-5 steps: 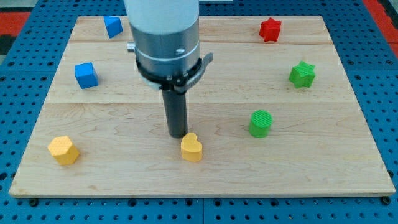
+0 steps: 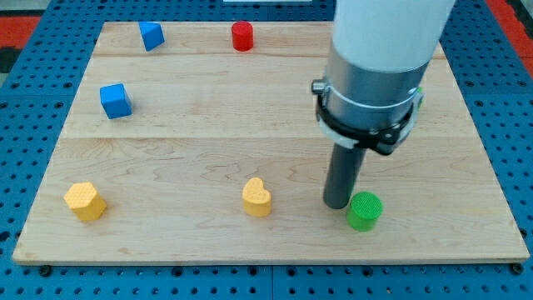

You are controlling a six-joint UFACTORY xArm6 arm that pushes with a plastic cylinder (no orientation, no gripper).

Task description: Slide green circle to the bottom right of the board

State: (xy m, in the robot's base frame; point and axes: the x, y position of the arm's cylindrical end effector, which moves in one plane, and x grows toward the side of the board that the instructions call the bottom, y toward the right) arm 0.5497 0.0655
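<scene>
Pale wooden board (image 2: 275,242) lying on a blue pegboard (image 2: 33,167), red showing at the frame's upper corners. Green circle (image 2: 365,211) sitting low and right of centre, well short of the board's lower-right corner. My tip (image 2: 336,203) standing just at the circle's left edge, touching or nearly so; no fingers to report here, only a plain rod. Looking light, stiff and ribbed on top, probably sliding easily on smooth wood; being round, likely rolling off the tip if pushed off-centre. Best contact judged to be the upper-left flank, pressing through its middle toward the lower right. Yellow heart (image 2: 257,197) resting left of the tip, apart from it. Yellow block (image 2: 85,201) lying at lower left, two blue blocks (image 2: 116,100) (image 2: 151,35) at upper left, red cylinder (image 2: 242,36) near the top edge.
</scene>
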